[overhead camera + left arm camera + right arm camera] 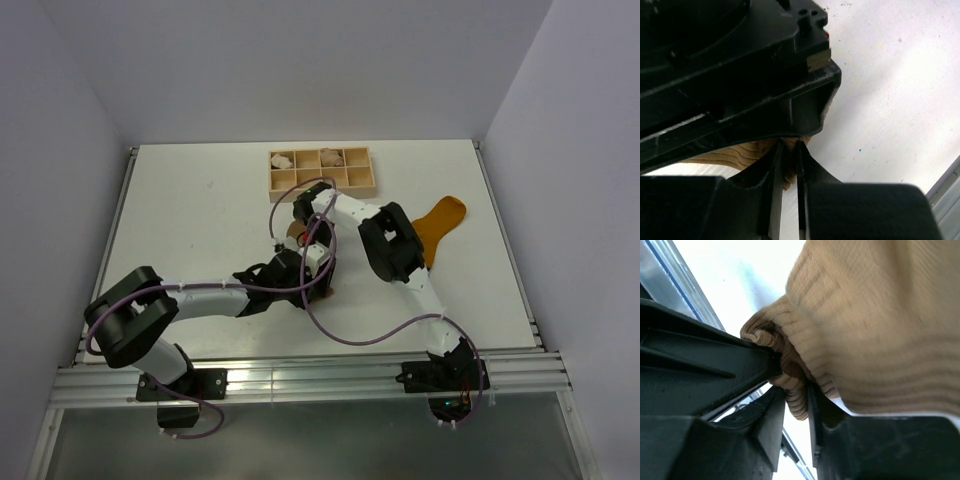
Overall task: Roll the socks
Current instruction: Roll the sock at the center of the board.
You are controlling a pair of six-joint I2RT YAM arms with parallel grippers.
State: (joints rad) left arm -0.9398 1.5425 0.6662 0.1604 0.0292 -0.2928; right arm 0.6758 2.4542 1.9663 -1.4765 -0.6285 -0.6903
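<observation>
The tan-brown sock [292,233] lies mid-table, mostly hidden under both grippers; only small bits show from above. My left gripper [306,278] is shut on a fold of its ribbed fabric, seen in the left wrist view [747,152] with the fingertips [790,146] almost touching. My right gripper [316,250] is opening on another bunched fold of the same sock [880,325], still between its jaws [796,392]. The two grippers are close together, the right one's black body just above the left's fingers. The mustard-orange sock [440,225] lies flat at the right, untouched; its striped cuff is hidden by the right arm.
A wooden compartment tray [358,184] stands at the back centre with small pale beige bundles [331,157] in its far cells. Purple cables loop over the table near the arms. A metal rail runs along the near edge [300,375].
</observation>
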